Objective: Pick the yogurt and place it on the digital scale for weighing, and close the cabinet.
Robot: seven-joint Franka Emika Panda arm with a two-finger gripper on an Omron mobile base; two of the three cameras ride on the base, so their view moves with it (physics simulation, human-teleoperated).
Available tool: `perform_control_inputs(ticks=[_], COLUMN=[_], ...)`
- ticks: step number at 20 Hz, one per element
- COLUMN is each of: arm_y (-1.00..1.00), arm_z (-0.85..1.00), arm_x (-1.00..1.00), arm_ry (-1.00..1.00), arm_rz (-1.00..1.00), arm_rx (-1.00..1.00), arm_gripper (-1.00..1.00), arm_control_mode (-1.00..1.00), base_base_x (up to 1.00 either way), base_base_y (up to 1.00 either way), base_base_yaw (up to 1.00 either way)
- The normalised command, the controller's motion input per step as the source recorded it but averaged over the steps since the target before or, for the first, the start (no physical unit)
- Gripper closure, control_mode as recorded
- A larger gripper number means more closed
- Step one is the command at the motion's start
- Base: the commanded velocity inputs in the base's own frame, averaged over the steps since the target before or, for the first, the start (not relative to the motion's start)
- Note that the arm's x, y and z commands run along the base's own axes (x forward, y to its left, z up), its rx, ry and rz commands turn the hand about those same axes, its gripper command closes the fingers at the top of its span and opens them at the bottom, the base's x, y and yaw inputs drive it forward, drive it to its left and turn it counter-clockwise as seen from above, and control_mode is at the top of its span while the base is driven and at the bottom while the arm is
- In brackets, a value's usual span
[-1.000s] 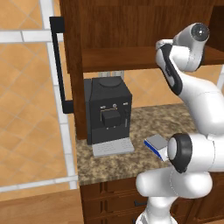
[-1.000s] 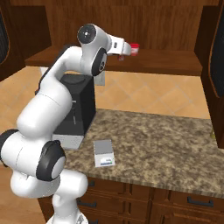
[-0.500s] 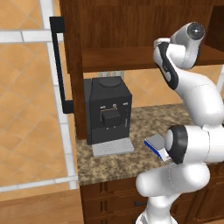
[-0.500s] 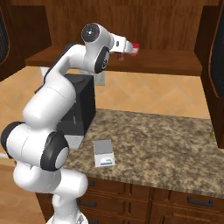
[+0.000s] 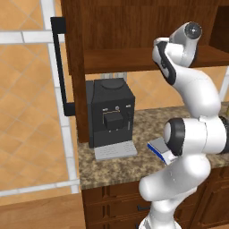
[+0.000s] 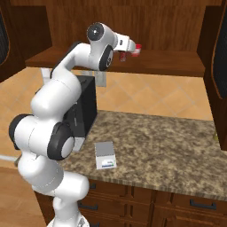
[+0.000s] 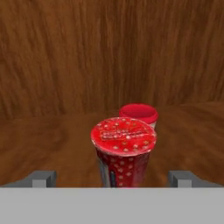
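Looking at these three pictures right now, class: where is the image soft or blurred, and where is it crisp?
Hand view: the wooden cabinet back is smeared and soft, while the yogurt between the open jaws is fairly clear. Left base view: the coffee machine has crisp edges. Right base view: the digital scale is sharp, but the cups on the shelf are too small to read.

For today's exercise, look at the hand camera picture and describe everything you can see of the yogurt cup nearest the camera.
The yogurt is a dark red cup with pale speckles, capped by a brighter red lid with a label strip. It stands upright on the brown wooden cabinet shelf. A white cup with a red top stands just behind it. The open claw frames it, fingertips apart from its sides.
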Motion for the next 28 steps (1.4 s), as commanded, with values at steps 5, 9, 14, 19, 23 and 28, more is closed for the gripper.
perform_control_inputs(ticks=[5,9,14,19,23,28], arm_y=[-0.1,-0.1,-0.02,0.0,0.0,0.0], arm_z=[0.0,0.0,0.0,-0.09,-0.18,-0.32], arm_x=[0.26,0.21,0.12,0.07,0.05,0.22], arm_ry=[0.0,0.0,0.0,0.0,0.0,0.0], arm_rz=[0.0,0.0,0.0,0.0,0.0,0.0], arm_rx=[0.0,0.0,0.0,0.0,0.0,0.0], arm_gripper=[-1.0,-1.0,-1.0,-1.0,1.0,1.0], arm_control_mode=[-1.0,-1.0,-1.0,-1.0,-1.0,-1.0], base_base_x=[0.0,0.0,0.0,0.0,0.0,0.0], base_base_y=[0.0,0.0,0.0,0.0,0.0,0.0], base_base_yaw=[0.0,0.0,0.0,0.0,0.0,0.0])
